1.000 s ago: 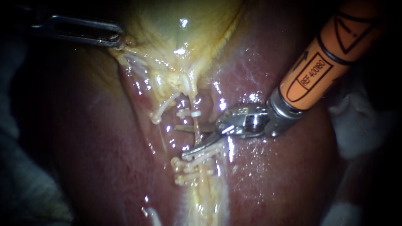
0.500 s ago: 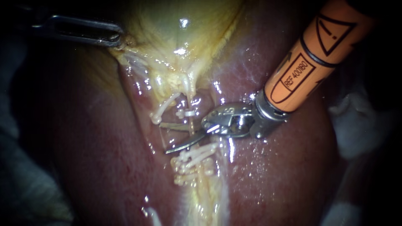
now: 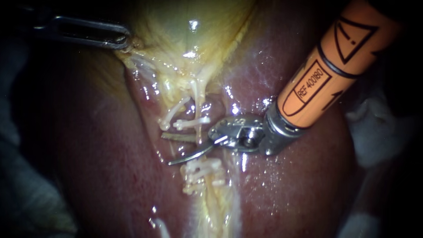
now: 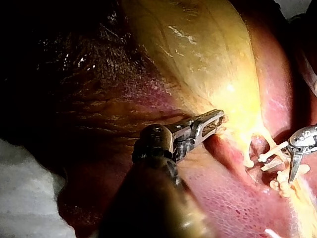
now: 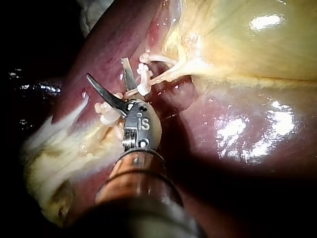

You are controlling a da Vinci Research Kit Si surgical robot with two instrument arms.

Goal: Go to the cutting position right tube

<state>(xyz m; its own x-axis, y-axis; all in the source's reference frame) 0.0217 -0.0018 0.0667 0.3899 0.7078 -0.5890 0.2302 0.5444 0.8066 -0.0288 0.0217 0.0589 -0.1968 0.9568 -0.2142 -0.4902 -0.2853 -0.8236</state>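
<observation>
Right instrument (image 3: 165, 150): jaws wide apart, gripping nothing, straddling the right tube (image 3: 199, 105). Clips (image 3: 192, 123) crowd that tube on either side of the jaws. Left instrument (image 3: 121, 40) clamps gallbladder (image 3: 185, 26) beyond the tube's upper end, with liver (image 3: 299, 185) underneath.

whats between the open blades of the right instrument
A thin pale yellow tube crosses the gap of the silver right instrument, near the blades' hinge, between white plastic clips. Dark red liver shows behind; tissue under the blades is covered.
</observation>
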